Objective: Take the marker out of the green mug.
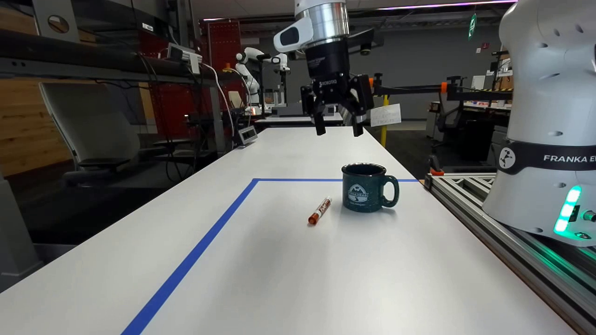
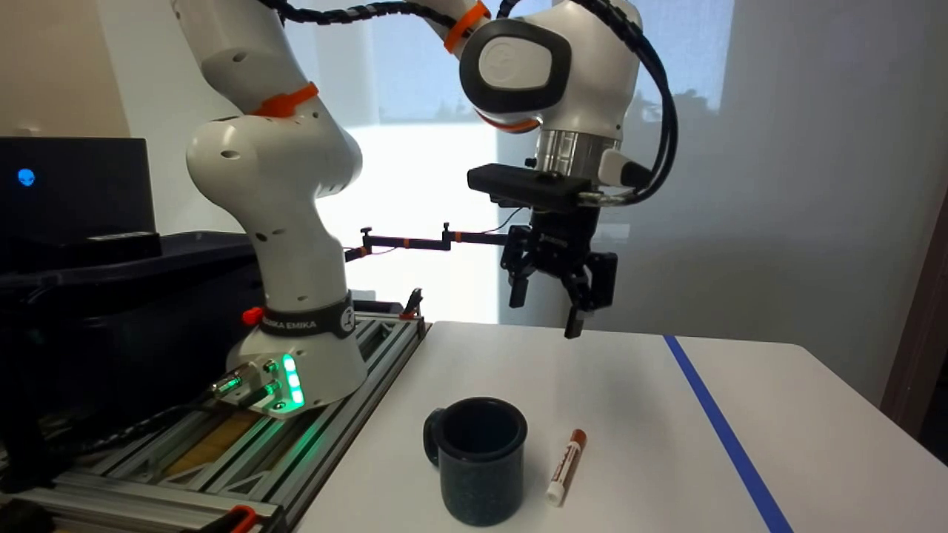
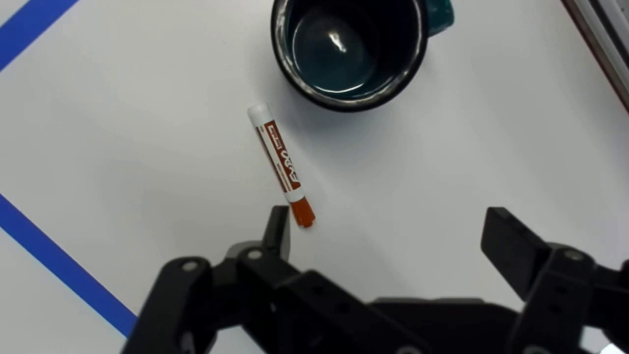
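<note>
One blue tape line (image 1: 197,251) at left in an exterior view, runs near to far on the white surface (image 1: 260,298), then turns right. Next, the marker (image 1: 320,212): lies flat on the surface, reddish-orange cap end toward near. End effector (image 1: 339,130) hangs above the surface, fingers spread wide; wrist view shows the same. Then the green mug (image 1: 364,193), upright, just right of the marker and apart from it; marker is outside. Handle points right. Rightmost, white robot base (image 1: 535,200), green light strip (image 1: 567,209) lit.
</note>
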Robot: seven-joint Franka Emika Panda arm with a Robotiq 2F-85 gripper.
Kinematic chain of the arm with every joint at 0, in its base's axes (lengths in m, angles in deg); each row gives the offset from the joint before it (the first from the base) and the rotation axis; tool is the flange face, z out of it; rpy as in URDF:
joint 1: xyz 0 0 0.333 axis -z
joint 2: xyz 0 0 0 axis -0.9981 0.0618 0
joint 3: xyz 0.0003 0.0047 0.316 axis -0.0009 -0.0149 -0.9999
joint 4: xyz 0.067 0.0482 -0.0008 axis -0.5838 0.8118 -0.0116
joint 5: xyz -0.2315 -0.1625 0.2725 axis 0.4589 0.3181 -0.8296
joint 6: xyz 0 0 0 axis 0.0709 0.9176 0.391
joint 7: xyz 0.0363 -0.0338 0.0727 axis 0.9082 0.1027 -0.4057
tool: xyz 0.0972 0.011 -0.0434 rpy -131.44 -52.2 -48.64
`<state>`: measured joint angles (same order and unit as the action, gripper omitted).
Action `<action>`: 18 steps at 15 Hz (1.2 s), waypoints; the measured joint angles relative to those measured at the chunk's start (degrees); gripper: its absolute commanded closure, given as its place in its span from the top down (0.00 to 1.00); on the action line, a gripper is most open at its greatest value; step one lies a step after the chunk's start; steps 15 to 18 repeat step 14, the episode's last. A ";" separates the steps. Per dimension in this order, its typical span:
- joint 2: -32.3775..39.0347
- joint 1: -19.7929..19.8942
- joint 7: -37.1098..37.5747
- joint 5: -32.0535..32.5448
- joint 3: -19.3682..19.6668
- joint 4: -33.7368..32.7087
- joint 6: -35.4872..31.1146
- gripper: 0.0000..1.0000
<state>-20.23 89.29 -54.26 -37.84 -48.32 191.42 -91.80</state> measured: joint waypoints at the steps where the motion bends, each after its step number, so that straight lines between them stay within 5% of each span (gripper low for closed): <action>1: -0.90 -0.14 2.92 -0.47 0.06 0.08 0.92 1.00; 7: -4.11 -0.65 17.23 -2.44 0.31 0.07 3.41 1.00; 18: -4.22 -0.65 18.58 -2.44 0.32 0.07 3.49 1.00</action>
